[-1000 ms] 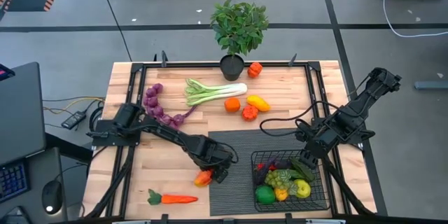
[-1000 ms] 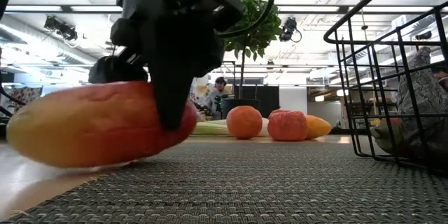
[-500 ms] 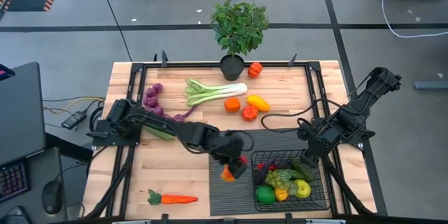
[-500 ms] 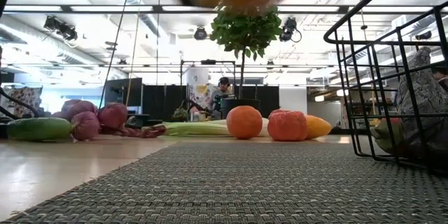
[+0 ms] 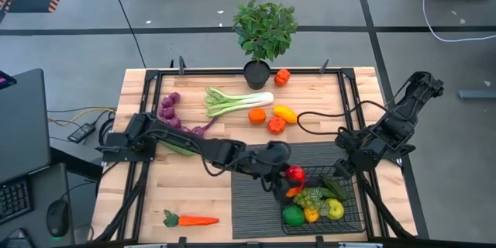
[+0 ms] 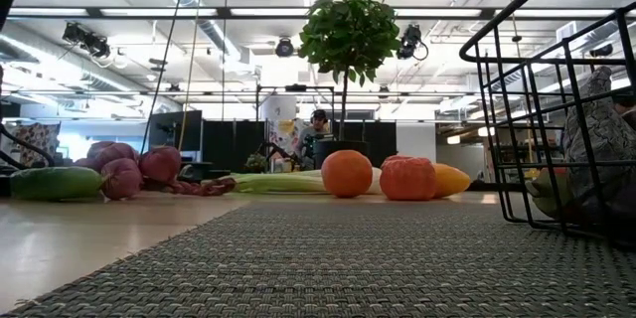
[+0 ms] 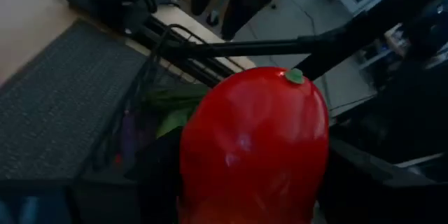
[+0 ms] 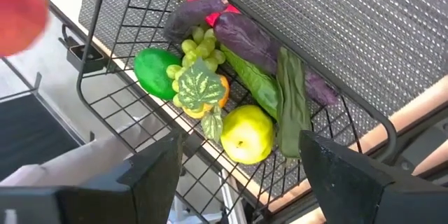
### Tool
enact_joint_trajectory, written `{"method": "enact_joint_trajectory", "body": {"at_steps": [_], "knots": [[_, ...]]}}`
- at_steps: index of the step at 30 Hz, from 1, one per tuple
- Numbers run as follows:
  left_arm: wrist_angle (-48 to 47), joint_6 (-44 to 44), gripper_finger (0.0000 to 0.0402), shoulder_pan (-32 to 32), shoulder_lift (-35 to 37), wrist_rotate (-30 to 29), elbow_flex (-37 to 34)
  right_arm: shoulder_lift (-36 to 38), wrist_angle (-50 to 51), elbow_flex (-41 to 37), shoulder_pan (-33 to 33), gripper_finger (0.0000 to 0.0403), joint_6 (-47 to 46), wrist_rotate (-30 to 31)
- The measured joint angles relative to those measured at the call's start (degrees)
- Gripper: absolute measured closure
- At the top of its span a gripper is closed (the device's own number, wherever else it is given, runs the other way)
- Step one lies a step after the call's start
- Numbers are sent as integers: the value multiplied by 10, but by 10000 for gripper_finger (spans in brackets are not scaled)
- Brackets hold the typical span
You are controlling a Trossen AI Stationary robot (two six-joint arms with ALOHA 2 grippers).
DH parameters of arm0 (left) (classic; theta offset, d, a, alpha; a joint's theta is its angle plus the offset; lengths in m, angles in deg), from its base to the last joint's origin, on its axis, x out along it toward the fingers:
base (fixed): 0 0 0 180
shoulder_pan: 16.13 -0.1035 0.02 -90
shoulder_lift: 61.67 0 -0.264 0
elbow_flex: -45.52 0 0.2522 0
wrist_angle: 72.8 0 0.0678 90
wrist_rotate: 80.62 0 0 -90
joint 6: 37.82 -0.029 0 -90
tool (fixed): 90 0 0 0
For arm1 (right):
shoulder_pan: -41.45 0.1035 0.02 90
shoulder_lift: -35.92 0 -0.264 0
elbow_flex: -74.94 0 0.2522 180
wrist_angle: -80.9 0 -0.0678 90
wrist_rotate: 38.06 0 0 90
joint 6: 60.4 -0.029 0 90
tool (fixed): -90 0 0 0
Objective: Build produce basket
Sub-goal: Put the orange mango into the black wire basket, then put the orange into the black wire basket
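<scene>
My left gripper [image 5: 284, 181] is over the left rim of the black wire basket [image 5: 349, 223], shut on a red-yellow fruit [image 5: 293, 176]. That fruit takes up the lower middle of the left wrist view [image 7: 255, 147]. In the basket lie a green lime [image 8: 157, 72], pale grapes [image 8: 198, 50], a yellow-green apple [image 8: 246, 134], purple eggplants [image 8: 246, 40] and green pods [image 8: 292, 101]. My right gripper [image 8: 238, 175] is open and hovers above the basket's far right corner [image 5: 345, 167]. The low view shows the basket's wall [image 6: 556, 109], no gripper. My left gripper pinches the red-yellow fruit between its two fingers [image 7: 162, 175], one on either side of its body [image 7: 210, 182]. It reaches in from the table's left. The fruit is lifted clear; its red end with a small green stem spot [image 7: 295, 76] points away from the wrist.
On the wood lie a carrot [image 5: 191, 219], a leek [image 5: 236, 101], an orange [image 5: 256, 115], a yellow piece [image 5: 285, 113], a red-orange pepper [image 5: 276, 125], purple produce [image 5: 174, 116] and a cucumber [image 6: 55, 182]. A potted plant [image 5: 263, 35] stands at the far edge. A ribbed mat [image 5: 252, 201] lies under the basket.
My left gripper has lifted the red-yellow fruit off the mat's left edge and carried it toward the table's right, across the mat to the basket's left rim. The fruit has risen out of the low view. The right arm has stayed nearly still.
</scene>
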Motion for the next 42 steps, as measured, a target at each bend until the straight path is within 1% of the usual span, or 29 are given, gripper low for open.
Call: {"method": "enact_joint_trajectory", "body": {"at_steps": [4,8,12,14,16,18,24,26,29,32,35,38,42], "knots": [[45,-17,123,9,-37,0,0,2,1,0,4,114,-5,-7],[52,19,117,14,-62,1,-1,2,3,0,5,114,-5,-17],[60,28,98,9,-67,7,-1,2,5,0,5,114,-5,-18],[65,33,89,3,-66,26,-1,2,6,0,5,114,-4,-17],[63,42,87,-6,-66,67,-1,2,5,0,5,114,-2,-13],[60,51,86,-13,-64,95,-1,2,5,0,5,114,-2,-5],[51,55,85,-32,-54,115,-1,2,4,0,5,114,13,20],[46,43,85,-42,-43,119,-1,2,4,0,5,114,22,27],[11,0,85,-64,-21,119,-1,2,4,0,5,114,36,46],[-66,-43,85,-92,5,114,0,2,3,0,5,114,50,64],[-177,-75,86,-125,24,105,0,2,-6,0,5,114,66,74],[-284,-92,86,-159,26,102,0,2,-13,0,12,114,89,76],[-387,-109,91,-196,26,81,0,2,-13,0,22,114,96,97]]}}
